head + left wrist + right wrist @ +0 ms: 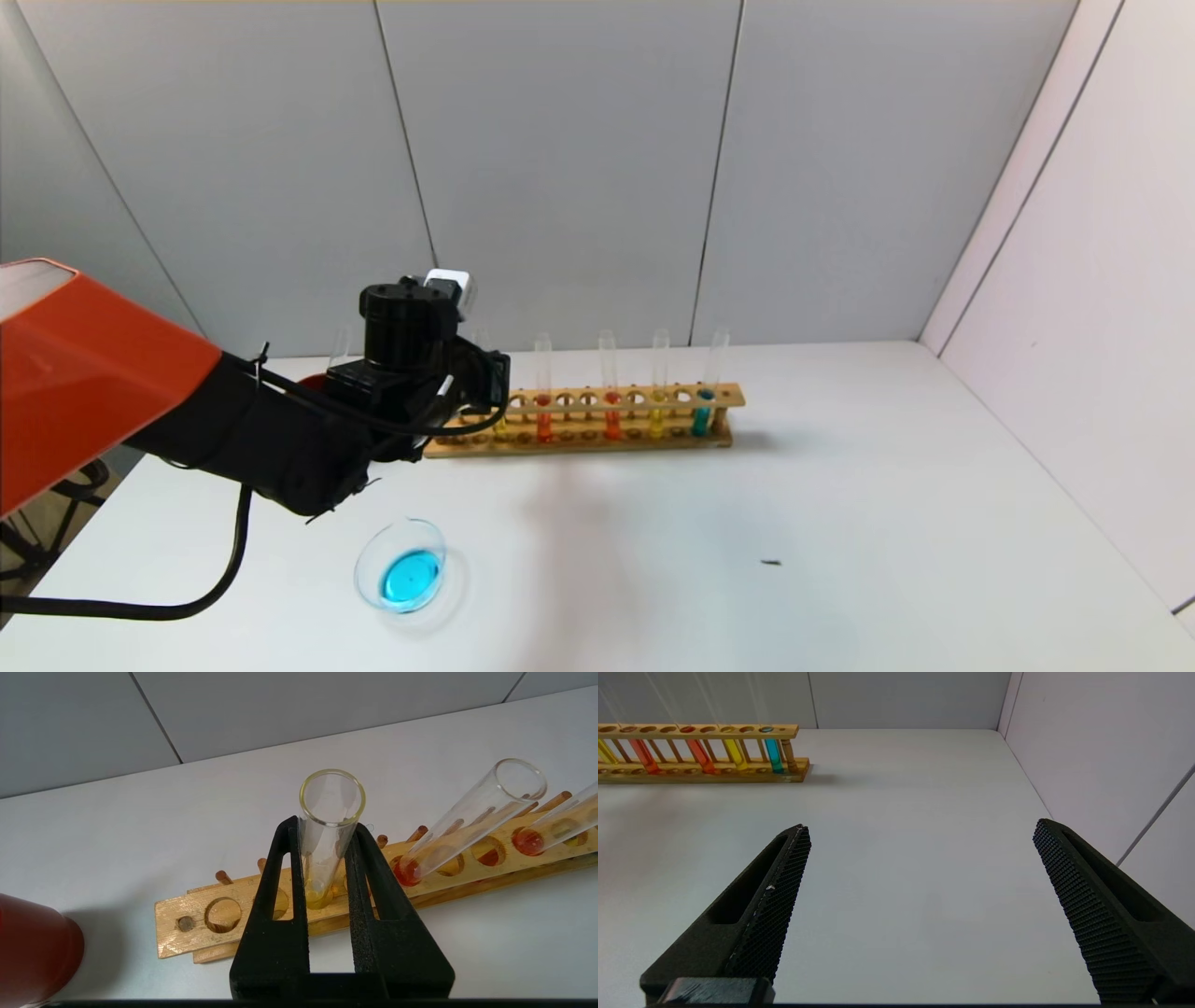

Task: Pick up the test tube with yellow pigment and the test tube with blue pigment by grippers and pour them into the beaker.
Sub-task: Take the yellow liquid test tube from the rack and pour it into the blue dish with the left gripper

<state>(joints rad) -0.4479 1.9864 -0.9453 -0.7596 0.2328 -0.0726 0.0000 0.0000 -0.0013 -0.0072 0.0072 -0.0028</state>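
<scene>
Gripping the test tube with yellow pigment (pixel 327 858) at the left end of the wooden rack (pixel 597 420), the left gripper (pixel 327 830) has its fingers pressed to the glass

Its tube stands upright in a rack hole. The test tube with blue pigment (pixel 702 411) sits at the rack's right end. The beaker (pixel 403 565), nearer the robot on the white table (pixel 840 523), holds blue liquid. The right gripper (pixel 920 858) hangs spread wide above bare table

Left end effector (pixel 327 858) clamps the yellow test tube (pixel 327 849) standing in the rack (pixel 224 914).
</scene>
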